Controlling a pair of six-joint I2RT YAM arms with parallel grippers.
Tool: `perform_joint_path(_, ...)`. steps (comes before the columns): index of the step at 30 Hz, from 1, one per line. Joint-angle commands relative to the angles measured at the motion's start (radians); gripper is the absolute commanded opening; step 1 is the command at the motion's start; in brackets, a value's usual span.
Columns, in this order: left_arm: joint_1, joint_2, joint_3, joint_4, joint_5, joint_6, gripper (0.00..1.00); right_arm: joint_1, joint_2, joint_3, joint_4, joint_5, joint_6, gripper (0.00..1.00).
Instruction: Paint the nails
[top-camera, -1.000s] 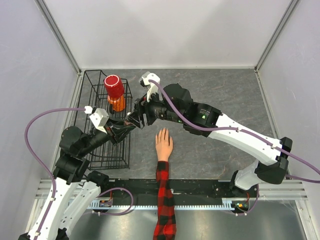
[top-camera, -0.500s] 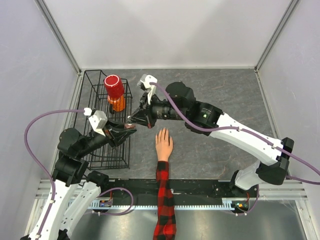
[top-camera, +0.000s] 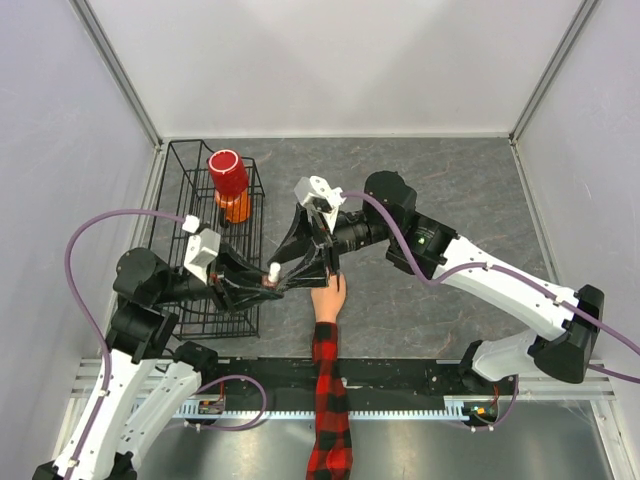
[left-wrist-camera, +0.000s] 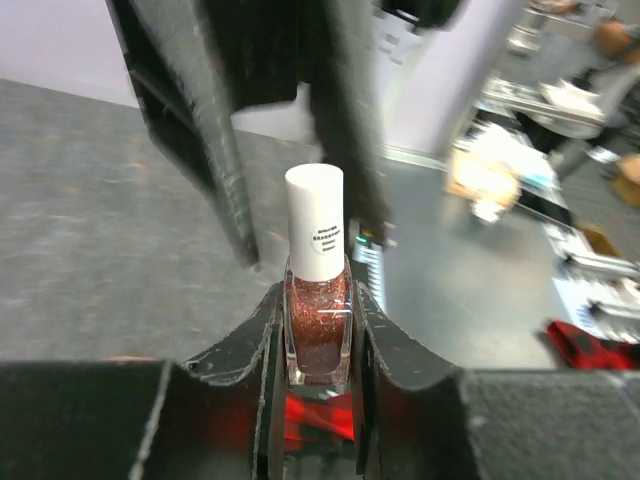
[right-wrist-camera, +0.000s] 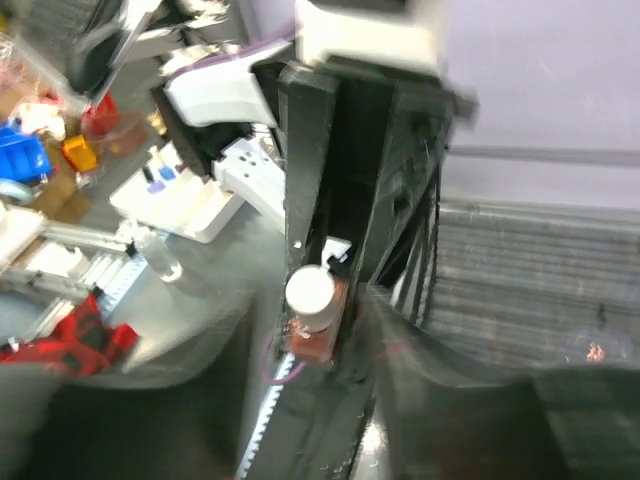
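- Two end effectors meet high above and to the left of the mannequin hand (top-camera: 330, 302), which lies flat on the desk (top-camera: 450, 190) with its plaid sleeve (top-camera: 327, 385) pointing back at the arms.
- The left end effector (top-camera: 264, 286) pinches the nail polish bottle (left-wrist-camera: 318, 325) by its glass sides and holds it upright. The white cap (left-wrist-camera: 314, 220) is on.
- The right end effector (top-camera: 312, 278) has its fingers spread apart, one on each side of the cap. They do not look like they touch it.
- The nails are at the tips of the mannequin hand. From above they are hidden under the right end effector, so I cannot see them.
- I think the job has hardly begun, because no brush is out.
- What could go wrong: the right fingers could close off-centre and knock the bottle crooked, or push it out of the left grip.
- If the cap gets twisted too hard, the smooth little bottle could spin or slip.
- If it drops, it could land on the mannequin hand and spill.
- The arms are very close, so they could bump each other.
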Motion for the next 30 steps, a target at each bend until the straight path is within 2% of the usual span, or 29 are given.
perform_joint_path(1, -0.001, -0.005, 0.058, -0.052, -0.256, 0.145, 0.02, -0.001, -0.046, -0.021, -0.142, 0.247, -0.002, 0.69)
perform_joint_path(2, 0.001, -0.006, 0.055, -0.070, -0.304, 0.160, 0.02, -0.001, -0.050, 0.002, -0.200, 0.321, -0.001, 0.77)
perform_joint_path(3, 0.001, -0.009, 0.053, -0.096, -0.377, 0.192, 0.02, -0.001, -0.052, 0.014, -0.227, 0.423, -0.002, 0.79)
perform_joint_path(5, 0.001, -0.020, 0.042, -0.109, -0.445, 0.215, 0.02, -0.001, -0.053, 0.046, -0.274, 0.511, 0.022, 0.83)
perform_joint_path(6, -0.001, -0.025, 0.038, -0.110, -0.486, 0.235, 0.02, -0.001, -0.056, 0.054, -0.279, 0.574, 0.038, 0.84)
perform_joint_path(11, -0.001, -0.051, 0.026, -0.113, -0.582, 0.272, 0.02, 0.026, -0.034, 0.112, -0.285, 0.691, 0.163, 0.84)
perform_joint_path(20, -0.001, -0.064, 0.018, -0.122, -0.606, 0.292, 0.02, 0.105, 0.074, 0.241, -0.311, 0.834, 0.199, 0.62)
perform_joint_path(27, -0.001, -0.081, 0.013, -0.122, -0.605, 0.286, 0.02, 0.128, 0.137, 0.297, -0.333, 0.828, 0.180, 0.57)
perform_joint_path(30, 0.001, -0.084, 0.016, -0.122, -0.587, 0.278, 0.02, 0.129, 0.138, 0.291, -0.327, 0.857, 0.176, 0.47)
